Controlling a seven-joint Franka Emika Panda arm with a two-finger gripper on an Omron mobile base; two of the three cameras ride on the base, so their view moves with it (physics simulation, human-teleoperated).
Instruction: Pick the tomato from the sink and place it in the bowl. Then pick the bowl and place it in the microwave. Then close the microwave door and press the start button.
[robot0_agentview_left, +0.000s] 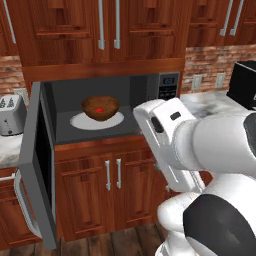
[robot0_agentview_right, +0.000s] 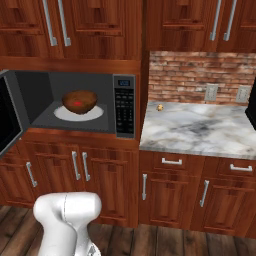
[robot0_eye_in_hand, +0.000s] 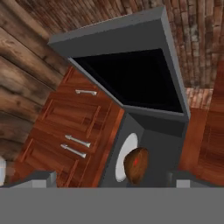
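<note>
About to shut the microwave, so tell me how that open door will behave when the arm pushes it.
The microwave door hangs wide open from its left edge, so it should swing rather than slide or tip. It looks like a rigid framed panel, unlikely to flex. A push near the handle side, far from the hinge, would probably turn it most easily.

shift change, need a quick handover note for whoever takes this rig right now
Gripper: open, holding nothing.
Tomato lies in the bowl; the bowl sits on the white turntable inside the microwave.
Microwave door stands wide open, swung out to the left.
Done: tomato in bowl, bowl in microwave.
Left: close the door, then press start on the keypad panel.
</note>
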